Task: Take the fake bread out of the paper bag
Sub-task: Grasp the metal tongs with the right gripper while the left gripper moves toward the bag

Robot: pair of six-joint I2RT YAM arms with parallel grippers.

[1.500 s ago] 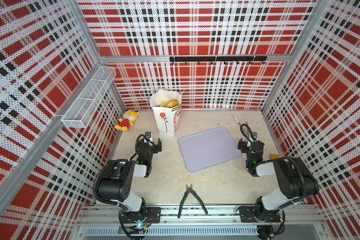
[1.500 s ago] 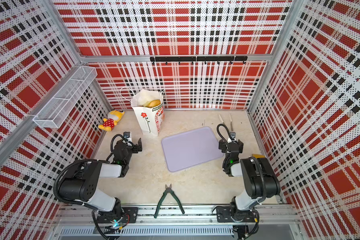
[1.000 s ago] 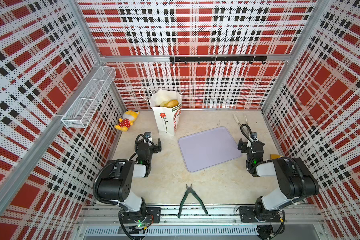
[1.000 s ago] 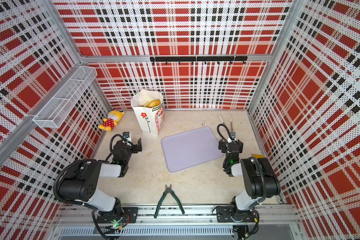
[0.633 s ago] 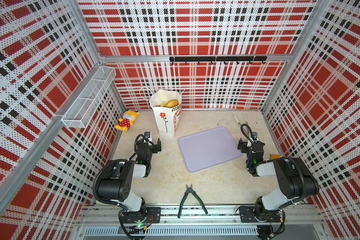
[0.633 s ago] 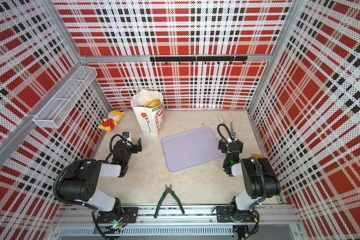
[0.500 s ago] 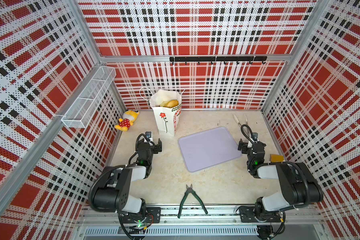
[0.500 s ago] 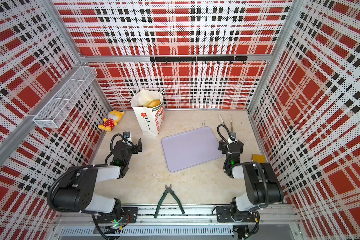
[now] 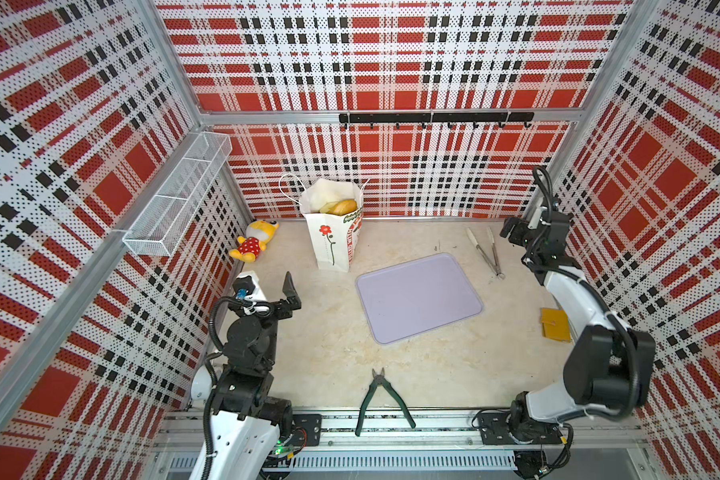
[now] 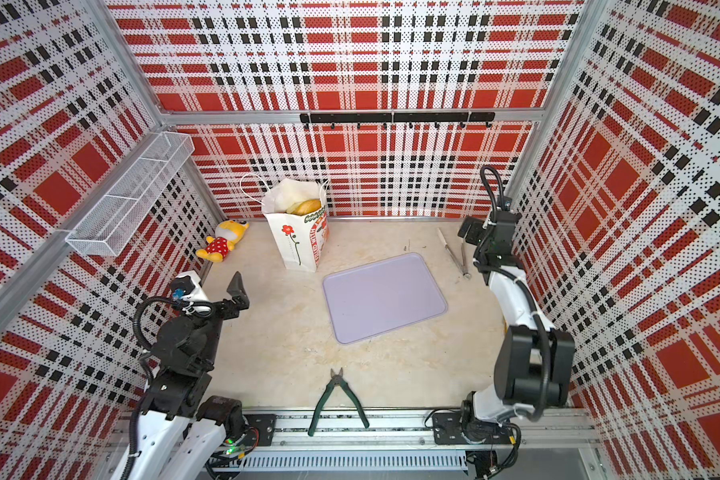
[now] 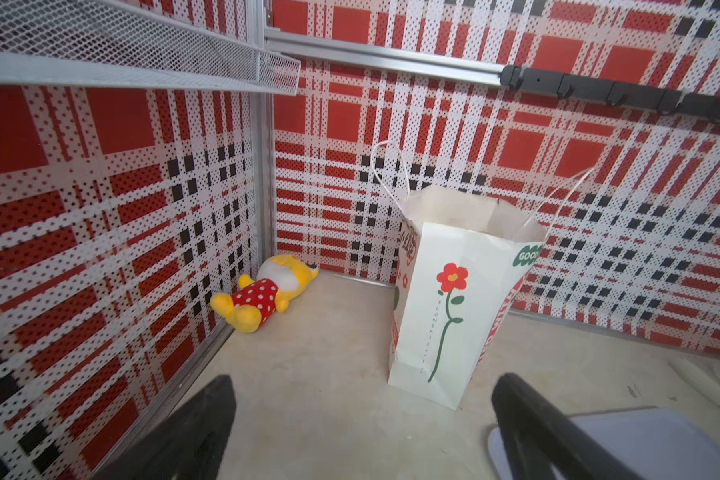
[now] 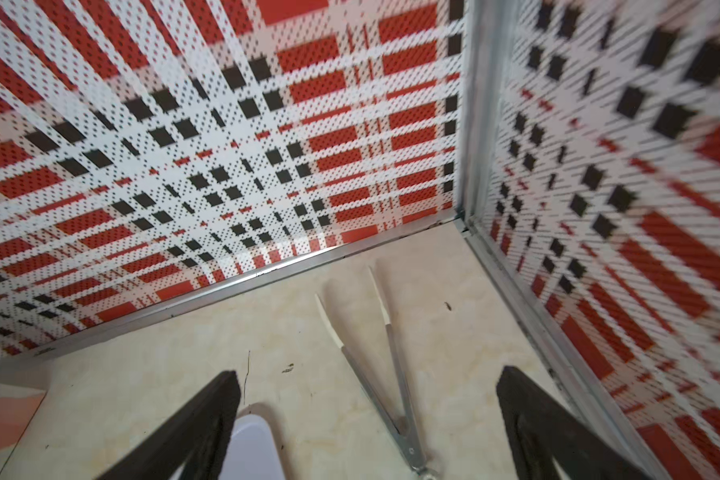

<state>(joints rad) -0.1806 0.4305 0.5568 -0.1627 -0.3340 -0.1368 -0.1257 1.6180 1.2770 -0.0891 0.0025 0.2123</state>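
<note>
A: What takes up most of the scene?

B: The beige worktop (image 9: 329, 353), walled in by red plaid panels. In both top views a long wire basket (image 9: 175, 195) hangs on the wall at the upper left, and a black hook rail (image 9: 433, 118) runs across the top centre.

A: And on the worktop?

B: A flat lilac tray (image 9: 418, 299) lies at the centre. Just beside its upper left corner stands the paper bag (image 9: 329, 245), upright and open-mouthed, near the back wall.

A: The tools?

B: In its wrist view the left tool (image 11: 364, 384) shows two black fingers set wide apart, gripping nothing. In both top views it hangs at the left middle of the frame, below the bag and apart from it. The right tool (image 12: 368, 372) is equally wide and empty, raised at the right edge near the tongs (image 12: 412, 451).

A: Smaller things?

B: Green-handled pliers (image 9: 377, 379) lie at the bottom centre, handles spread. A yellow plush doll (image 9: 252, 245) in a red dotted dress lies left of the bag, by the wall.

A: And the bread?

B: The fake bread (image 9: 344, 206) is inside the bag, with a golden piece showing over the rim. A small yellow card (image 9: 553, 328) lies at the right edge.
</note>
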